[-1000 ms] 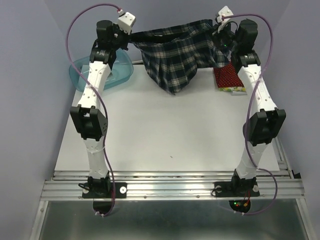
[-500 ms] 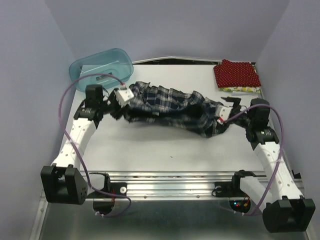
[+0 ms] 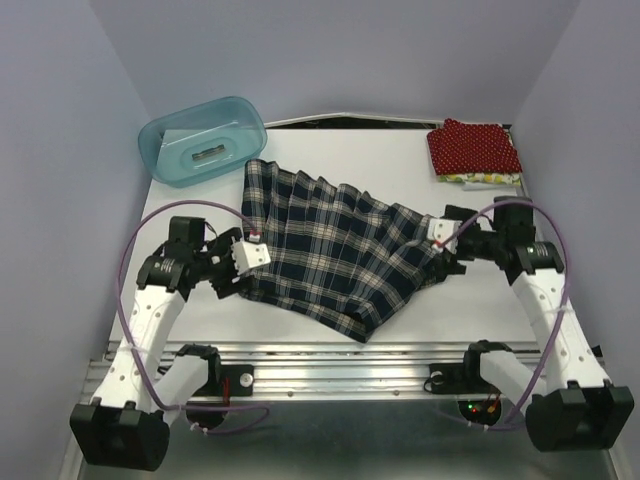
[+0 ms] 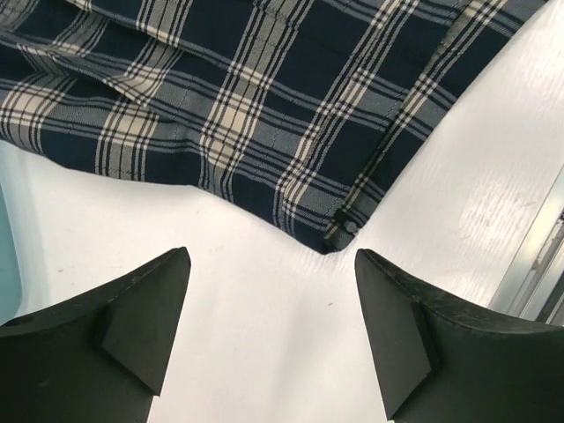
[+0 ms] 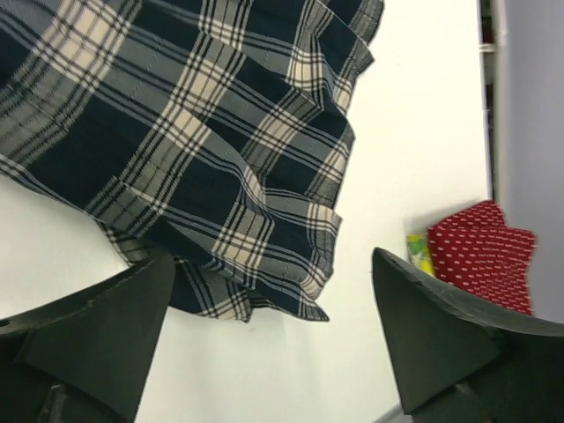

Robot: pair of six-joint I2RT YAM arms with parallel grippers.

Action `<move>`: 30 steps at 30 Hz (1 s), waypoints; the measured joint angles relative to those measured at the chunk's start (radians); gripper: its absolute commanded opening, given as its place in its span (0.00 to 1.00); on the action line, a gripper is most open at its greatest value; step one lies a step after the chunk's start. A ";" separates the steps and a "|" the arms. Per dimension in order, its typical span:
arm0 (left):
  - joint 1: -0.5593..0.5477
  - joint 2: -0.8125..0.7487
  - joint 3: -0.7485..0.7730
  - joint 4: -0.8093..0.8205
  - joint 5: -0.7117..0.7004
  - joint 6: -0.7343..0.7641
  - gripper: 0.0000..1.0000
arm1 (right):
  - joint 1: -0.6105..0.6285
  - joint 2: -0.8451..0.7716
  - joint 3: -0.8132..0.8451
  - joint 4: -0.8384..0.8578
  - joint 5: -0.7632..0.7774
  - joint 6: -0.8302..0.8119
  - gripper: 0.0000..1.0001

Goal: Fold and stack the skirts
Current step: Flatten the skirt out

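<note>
Spread flat between the left gripper (image 4: pixel 271 257) and right gripper (image 5: pixel 273 257), both with jaws apart and empty, the plaid skirt (image 3: pixel 330 255) awaits folding, likely needing fresh edge grips, with the red skirt (image 3: pixel 474 148) stacked beyond the right gripper.

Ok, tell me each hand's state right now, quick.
Left hand: open, holding nothing; the plaid skirt lies just ahead of it.
Right hand: open, gripping nothing, over the skirt's edge.
</note>
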 measured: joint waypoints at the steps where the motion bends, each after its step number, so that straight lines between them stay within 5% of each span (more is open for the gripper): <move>1: 0.000 0.002 0.000 0.001 -0.008 -0.003 0.77 | 0.001 0.038 0.042 -0.013 -0.011 0.044 0.91; 7: 0.008 0.303 0.101 0.052 -0.040 -0.111 0.63 | 0.112 0.323 0.276 -0.079 -0.040 0.362 0.66; 14: -0.018 0.464 0.198 0.087 -0.032 -0.131 0.66 | 0.191 0.603 0.312 -0.077 0.038 0.595 0.58; 18: -0.163 0.445 0.175 0.119 -0.083 -0.105 0.68 | 0.191 0.692 0.293 -0.059 0.126 0.658 0.58; 24: -0.418 0.380 0.052 0.194 -0.211 -0.098 0.69 | 0.200 0.655 0.305 -0.069 0.130 0.694 0.58; 30: -0.418 0.379 -0.044 0.243 -0.306 -0.047 0.70 | 0.396 0.489 0.298 -0.062 0.150 0.730 0.57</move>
